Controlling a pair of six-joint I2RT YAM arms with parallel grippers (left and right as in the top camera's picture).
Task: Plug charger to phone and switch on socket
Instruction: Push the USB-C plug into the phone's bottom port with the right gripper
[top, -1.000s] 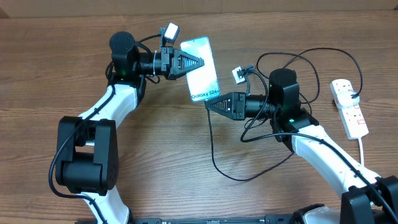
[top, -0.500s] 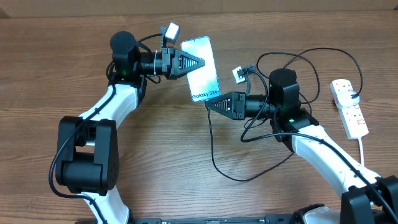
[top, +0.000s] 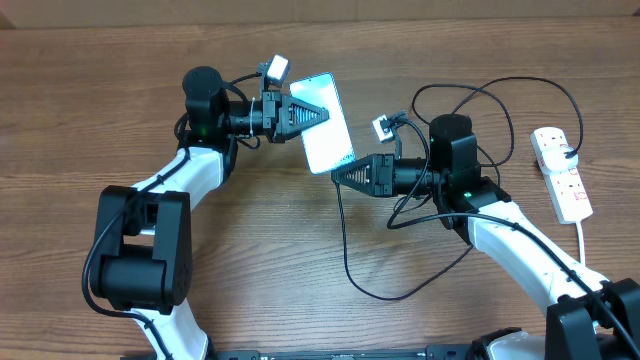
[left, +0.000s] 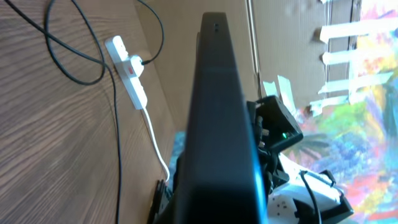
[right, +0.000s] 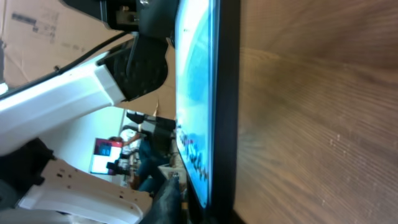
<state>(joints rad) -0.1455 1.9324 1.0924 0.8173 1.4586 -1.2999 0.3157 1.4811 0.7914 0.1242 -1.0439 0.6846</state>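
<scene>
My left gripper (top: 315, 113) is shut on the phone (top: 330, 140) and holds it tilted above the table, screen up. In the left wrist view the phone (left: 217, 112) shows edge-on as a black slab. My right gripper (top: 340, 175) is at the phone's near end, shut on the charger (top: 347, 250), whose black cable hangs down and loops over the table. Its connector tip is hidden. The right wrist view shows the phone's lit screen (right: 196, 93) right beside my finger (right: 169, 199). The white socket (top: 562, 178) lies at the far right with a white plug in it.
The charger cable (top: 500, 95) coils behind my right arm and runs to the socket. The socket (left: 129, 70) and its white cord (left: 155, 146) also show in the left wrist view, on the wooden table (top: 300, 290). Cardboard stands beyond the far edge.
My left gripper has lowered the phone slightly, carrying its near end toward my right gripper. The "Galaxy S24" text no longer shows. My right gripper has barely moved.
</scene>
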